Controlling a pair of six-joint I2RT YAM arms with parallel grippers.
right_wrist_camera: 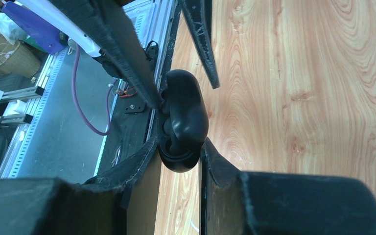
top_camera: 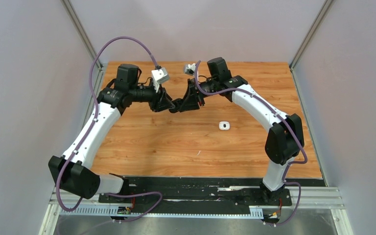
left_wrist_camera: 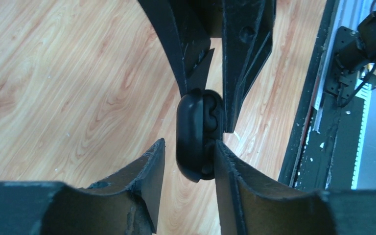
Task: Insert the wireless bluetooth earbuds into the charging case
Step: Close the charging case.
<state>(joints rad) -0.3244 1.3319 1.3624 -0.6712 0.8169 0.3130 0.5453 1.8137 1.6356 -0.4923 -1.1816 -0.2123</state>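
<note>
L arm (top_camera: 95, 125): comes in fr. left, wrist over mid table (top_camera: 152, 142).
L gripper (left_wrist_camera: 189, 147): jaws narrow, astride the blk charging case (left_wrist_camera: 192, 137). One pad touches it; wood shows in the gap beside the other, so no clamp.
Blk charging case: at centre betw. both grippers, held up over the wood, lid cracked open.
Earbuds: can't make any out for sure. Dark rounded form (left_wrist_camera: 211, 113) sits in the case's open seam; can't tell if it's a bud.
R gripper (right_wrist_camera: 178, 147): closed on the case's other end, both pads on it.
White speck (top_camera: 199, 152): on table, too small to ID.
White case (top_camera: 224, 126): flat on table, right of centre, well apart fr. grippers.
R arm (top_camera: 262, 110): comes in fr. right.
</note>
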